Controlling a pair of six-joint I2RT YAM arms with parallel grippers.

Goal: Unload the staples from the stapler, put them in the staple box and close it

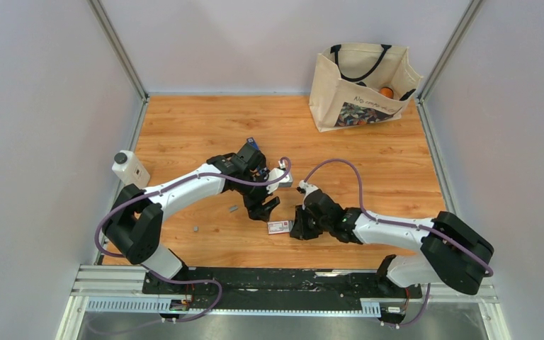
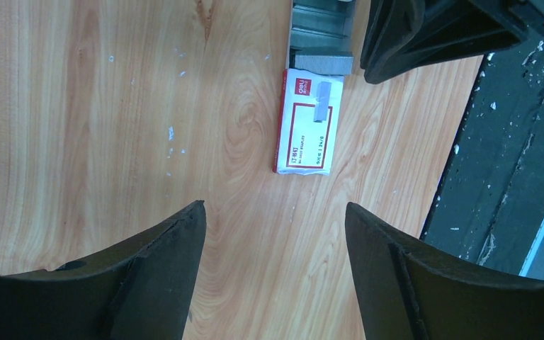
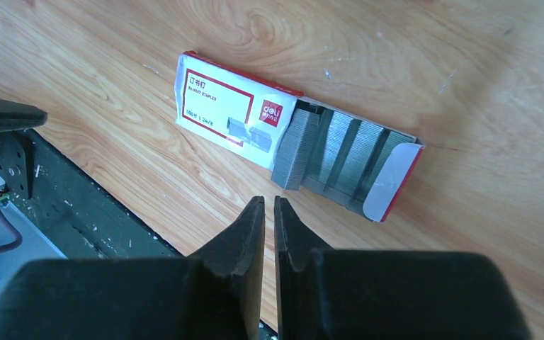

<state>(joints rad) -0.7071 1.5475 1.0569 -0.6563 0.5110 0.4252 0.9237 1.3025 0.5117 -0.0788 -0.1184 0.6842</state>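
Observation:
The stapler [image 1: 251, 144], blue, shows only as a small part behind my left arm's wrist. Two tiny grey staples [image 1: 233, 208] lie loose on the wood left of my left gripper [image 1: 265, 209]. That gripper [image 2: 273, 209] is wide open above bare wood, with nothing between its fingers. Just ahead of it lies a red-and-white carton [image 2: 304, 131], its drawer slid out with several grey staple strips [image 3: 340, 152] inside. My right gripper [image 3: 269, 202] sits close to the drawer end of the carton [image 3: 234, 117], its jaws nearly together with nothing between them. From above, the right gripper [image 1: 296, 228] is right beside the carton [image 1: 278, 227].
A cream tote bag [image 1: 361, 85] stands at the back right with an orange thing inside. A small white bottle [image 1: 129, 168] sits by the left wall. The black base rail [image 1: 276, 280] runs along the table's near edge, a little in front of the carton.

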